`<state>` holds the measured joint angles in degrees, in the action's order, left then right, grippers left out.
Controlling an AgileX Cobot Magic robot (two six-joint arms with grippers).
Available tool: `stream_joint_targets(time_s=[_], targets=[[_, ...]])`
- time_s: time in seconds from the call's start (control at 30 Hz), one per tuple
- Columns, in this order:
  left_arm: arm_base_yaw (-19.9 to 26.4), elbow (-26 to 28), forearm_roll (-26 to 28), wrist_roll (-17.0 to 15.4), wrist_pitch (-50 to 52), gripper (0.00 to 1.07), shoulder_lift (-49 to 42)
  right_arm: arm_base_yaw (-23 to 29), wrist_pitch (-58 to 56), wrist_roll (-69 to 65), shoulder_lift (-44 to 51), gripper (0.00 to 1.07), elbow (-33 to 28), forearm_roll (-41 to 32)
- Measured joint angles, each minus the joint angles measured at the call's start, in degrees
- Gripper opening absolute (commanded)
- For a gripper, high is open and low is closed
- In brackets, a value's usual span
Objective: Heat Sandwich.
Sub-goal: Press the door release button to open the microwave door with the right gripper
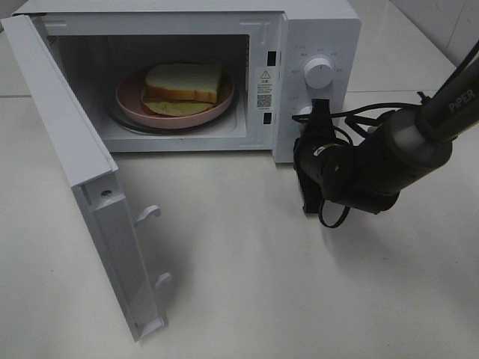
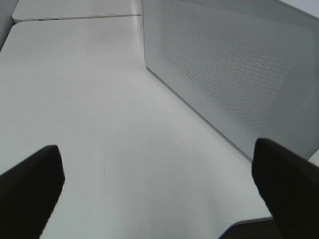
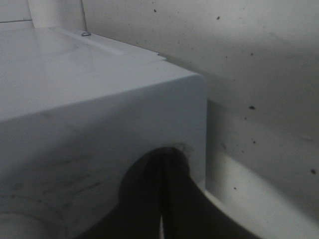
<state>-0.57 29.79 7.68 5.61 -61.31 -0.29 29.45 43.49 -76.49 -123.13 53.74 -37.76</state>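
Note:
The sandwich [image 1: 183,84], white bread with green lettuce showing under it, lies on a round pink plate [image 1: 129,96] inside the open white microwave [image 1: 318,34]. My right gripper [image 1: 317,106] is at the microwave's control panel, beside the lower knob [image 1: 303,114] and under the upper knob [image 1: 319,73]. In the right wrist view its fingers are pressed together [image 3: 164,159] against the panel's front, and they hold nothing that I can see. My left gripper [image 2: 157,147] is open and empty above the table, beside the microwave's perforated side wall [image 2: 234,74]. It is out of the high view.
The microwave door [image 1: 82,164] stands swung wide open to the left, its edge reaching toward the table's front. The right arm [image 1: 374,168] and its cables lie across the table in front of the control panel. The white table [image 1: 247,262] spreads in front.

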Motion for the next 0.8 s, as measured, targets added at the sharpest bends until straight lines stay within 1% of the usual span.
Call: stream_joint_targets(time_s=[0.13, 0.33, 0.53, 0.73, 0.8], targets=[[0.0, 0.0, 0.0, 0.0, 0.0, 0.98, 0.0, -0.3, -1.5, 0.2, 0.7, 0.00, -0.2, 0.6], [0.0, 0.0, 0.0, 0.0, 0.0, 0.98, 0.0, -0.2, -0.3, 0.2, 1.7, 0.00, -1.7, 1.9], [0.0, 0.0, 0.0, 0.0, 0.0, 0.98, 0.0, 0.9, 1.4, -0.4, 3.4, 0.00, -4.4, 2.8], [0.0, 0.0, 0.0, 0.0, 0.0, 0.98, 0.0, 1.8, 0.9, -0.4, 6.7, 0.00, -8.4, 3.3], [0.0, 0.0, 0.0, 0.0, 0.0, 0.98, 0.0, 1.8, 0.7, -0.4, 7.2, 0.01, -8.9, 3.4]])
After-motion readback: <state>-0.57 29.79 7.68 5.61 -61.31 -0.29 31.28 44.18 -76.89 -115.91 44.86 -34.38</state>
